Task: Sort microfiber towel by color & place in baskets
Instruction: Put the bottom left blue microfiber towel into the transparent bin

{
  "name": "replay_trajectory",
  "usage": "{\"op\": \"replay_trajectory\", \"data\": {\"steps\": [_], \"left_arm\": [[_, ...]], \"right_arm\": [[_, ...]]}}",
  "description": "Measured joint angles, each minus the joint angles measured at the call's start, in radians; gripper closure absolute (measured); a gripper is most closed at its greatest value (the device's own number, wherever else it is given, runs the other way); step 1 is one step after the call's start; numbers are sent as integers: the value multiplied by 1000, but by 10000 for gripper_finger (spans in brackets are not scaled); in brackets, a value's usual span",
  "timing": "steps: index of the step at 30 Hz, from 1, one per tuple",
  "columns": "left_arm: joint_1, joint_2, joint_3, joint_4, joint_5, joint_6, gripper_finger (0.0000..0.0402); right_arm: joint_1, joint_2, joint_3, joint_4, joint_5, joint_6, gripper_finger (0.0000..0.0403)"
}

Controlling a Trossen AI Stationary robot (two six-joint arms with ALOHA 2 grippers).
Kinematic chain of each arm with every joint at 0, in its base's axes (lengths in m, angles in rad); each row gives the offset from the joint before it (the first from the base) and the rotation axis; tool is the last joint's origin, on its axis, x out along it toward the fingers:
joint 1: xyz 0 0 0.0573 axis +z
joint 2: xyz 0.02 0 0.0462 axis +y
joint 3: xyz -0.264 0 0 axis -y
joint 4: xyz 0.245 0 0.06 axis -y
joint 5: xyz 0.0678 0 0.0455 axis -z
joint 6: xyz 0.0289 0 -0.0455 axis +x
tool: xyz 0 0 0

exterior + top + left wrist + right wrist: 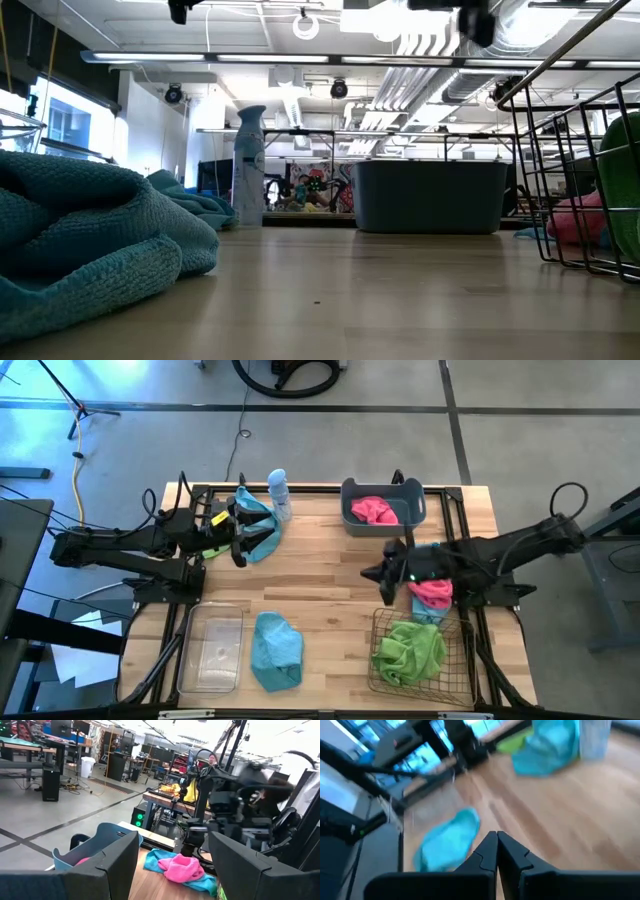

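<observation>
Microfiber towels are fuzzy, crumpled cloths: one teal (275, 648) lies near the table's (320, 575) front edge beside the clear bin (213, 648); one teal (256, 525) lies on the table beneath the left pincer (237, 532), whose fingers are spread. Lime green (408, 650) fills the wire basket (380, 622); pink (373, 511) sits in the grey-blue tub (410, 491). The right pincer (388, 574) is pressed together, empty. Mid-table is open. No legible writing.
</observation>
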Motion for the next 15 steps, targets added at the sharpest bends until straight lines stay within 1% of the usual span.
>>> {"op": "replay_trajectory", "data": {"steps": [3, 6, 9, 11, 15], "left_arm": [[0, 0, 0, 0, 18, 7, 172], [0, 0, 0, 0, 24, 7, 172], [0, 0, 0, 0, 24, 7, 172], [0, 0, 0, 0, 24, 7, 172], [0, 1, 0, 14, 24, -4, 172]], "right_arm": [[-101, 0, -55, 159, -70, -107, 403], [-202, 0, -88, 297, -174, -186, 403], [-302, 0, -110, 423, -326, -247, 403], [-361, 0, -113, 475, -431, -267, 403], [-433, 0, -113, 564, -600, -308, 403]]}}
